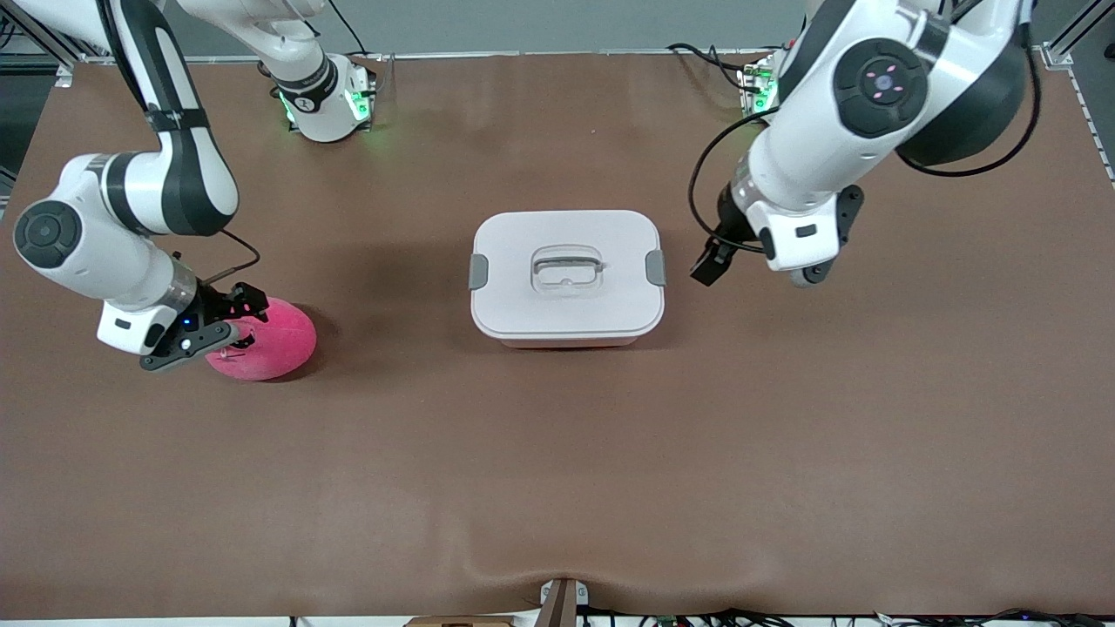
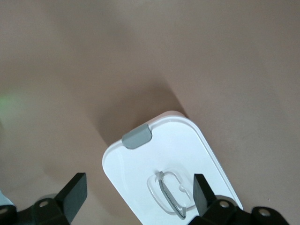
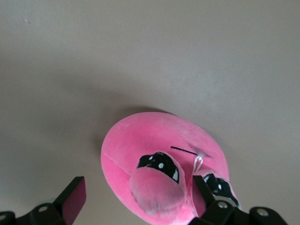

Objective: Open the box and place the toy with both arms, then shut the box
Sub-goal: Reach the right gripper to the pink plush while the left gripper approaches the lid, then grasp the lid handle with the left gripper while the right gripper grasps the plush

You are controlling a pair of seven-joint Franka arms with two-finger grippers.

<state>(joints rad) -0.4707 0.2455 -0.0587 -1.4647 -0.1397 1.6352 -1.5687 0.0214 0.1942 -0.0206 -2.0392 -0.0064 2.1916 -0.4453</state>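
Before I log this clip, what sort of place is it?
Most likely a robotics lab bench: two white arms bolted along one edge of a brown-covered table, cables trailing off it, metal framing at the corners, and only a lidded box and a pink plush toy set out.

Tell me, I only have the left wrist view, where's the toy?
Observer: The toy sits on the table toward the right arm's end, apart from the box.
Operator: Is the right gripper on it?
Observer: The right gripper is open, one finger above the toy between its eyes, the other off to the side; no grip yet.
Operator: Both clips shut?
Observer: I can't tell; both grey clips sit at the ends of the lid, which is on.
Operator: And my gripper?
Observer: The left gripper hangs open beside the box, at the left arm's end.
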